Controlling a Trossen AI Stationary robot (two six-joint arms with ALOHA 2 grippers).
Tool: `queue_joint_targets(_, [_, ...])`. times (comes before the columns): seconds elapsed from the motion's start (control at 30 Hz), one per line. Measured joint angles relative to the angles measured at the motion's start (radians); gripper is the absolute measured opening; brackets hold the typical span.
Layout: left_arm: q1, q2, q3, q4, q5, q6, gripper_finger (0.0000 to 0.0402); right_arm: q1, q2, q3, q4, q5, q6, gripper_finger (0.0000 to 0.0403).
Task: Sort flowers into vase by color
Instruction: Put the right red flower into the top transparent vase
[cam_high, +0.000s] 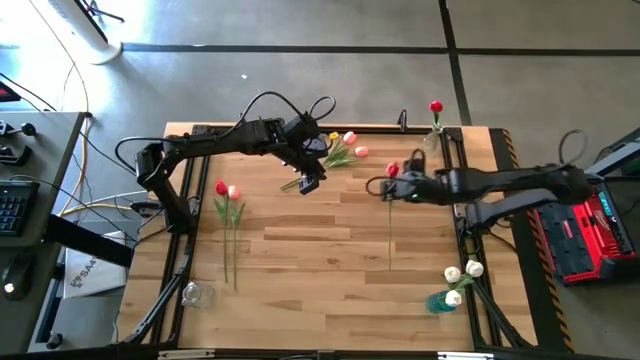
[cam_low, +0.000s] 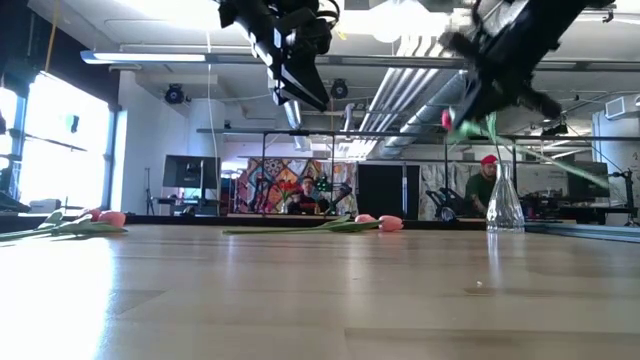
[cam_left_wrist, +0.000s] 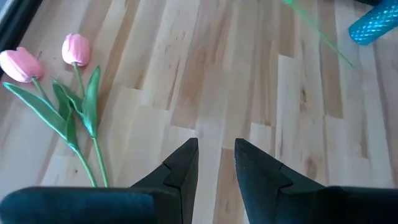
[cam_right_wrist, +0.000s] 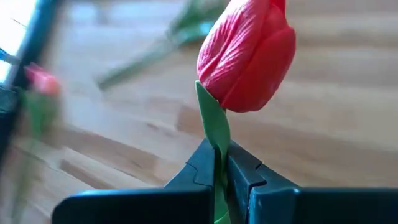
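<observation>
**Red tulip in the air, vase close by**

The red tulip (cam_right_wrist: 249, 56) sticks out just beyond the right gripper (cam_right_wrist: 222, 163), whose fingers are pinched tight on its stem, clear above the bench (cam_high: 330, 240). I'd turn the stem upright and lower slowly over the clear vase (cam_high: 432, 138) with one red bloom. The left gripper (cam_left_wrist: 216, 163) hovers nearly closed, empty.

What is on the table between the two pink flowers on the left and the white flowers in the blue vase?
In the high view, only bare wood lies between the pink flowers and the blue vase with white flowers.
</observation>
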Motion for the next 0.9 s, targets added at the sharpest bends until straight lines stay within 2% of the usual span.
queue_joint_targets(0.33, [0.003,0.0,0.0,0.03,-0.033,0.0,0.0094,0.0,-0.238,0.005,0.003,0.109,-0.152,0.0002])
queue_joint_targets(0.63, [0.008,0.0,0.0,0.065,-0.033,-0.001,0.0094,0.0,-0.409,0.005,0.005,0.328,-0.332,0.0002])
queue_joint_targets(0.9, [0.022,0.0,0.0,0.066,-0.034,-0.018,0.0094,0.0,-0.463,0.005,0.066,0.517,-0.506,0.0002])
